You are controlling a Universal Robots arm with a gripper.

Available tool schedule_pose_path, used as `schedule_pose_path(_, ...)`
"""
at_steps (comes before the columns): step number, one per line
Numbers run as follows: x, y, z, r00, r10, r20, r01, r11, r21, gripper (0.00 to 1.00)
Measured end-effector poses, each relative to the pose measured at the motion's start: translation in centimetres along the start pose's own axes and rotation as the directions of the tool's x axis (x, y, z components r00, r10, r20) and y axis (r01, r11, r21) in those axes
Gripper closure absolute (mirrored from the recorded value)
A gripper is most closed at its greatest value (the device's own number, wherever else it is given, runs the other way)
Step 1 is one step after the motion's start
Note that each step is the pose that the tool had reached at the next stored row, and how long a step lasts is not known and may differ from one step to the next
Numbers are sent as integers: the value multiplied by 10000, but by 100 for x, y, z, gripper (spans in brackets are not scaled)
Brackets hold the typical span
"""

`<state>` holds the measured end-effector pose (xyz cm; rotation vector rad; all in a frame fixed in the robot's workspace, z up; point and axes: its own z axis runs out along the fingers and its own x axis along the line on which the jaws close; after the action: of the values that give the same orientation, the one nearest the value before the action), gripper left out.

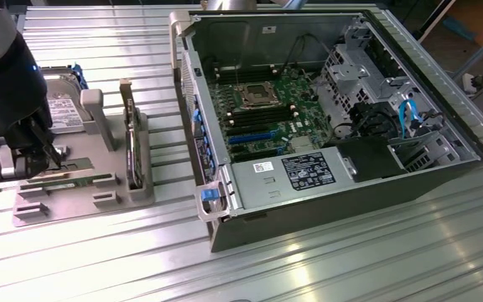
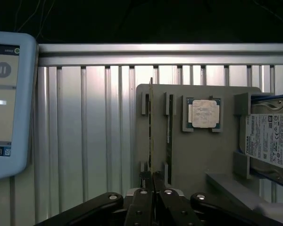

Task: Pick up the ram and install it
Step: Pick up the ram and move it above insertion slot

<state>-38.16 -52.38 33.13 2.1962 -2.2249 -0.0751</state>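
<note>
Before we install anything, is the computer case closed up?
No, the computer case lies open, its motherboard in plain sight.

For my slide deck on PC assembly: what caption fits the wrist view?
Shut gripper at the grey holder, the ram held edge-on, another stick slotted between it and the processor chip.

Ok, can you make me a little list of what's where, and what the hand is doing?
hand: shut on the ram's middle
ram: thin stick on edge, along the tray
tray: grey, at the exterior view's left
chip: square, silver, lying in the tray
drive: held in the tray
computer: open, at the exterior view's right
</note>
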Motion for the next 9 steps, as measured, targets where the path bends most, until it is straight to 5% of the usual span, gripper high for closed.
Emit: schedule_pose_path(9,-3,5,-119,10000,0,0,0,10000,0,88)
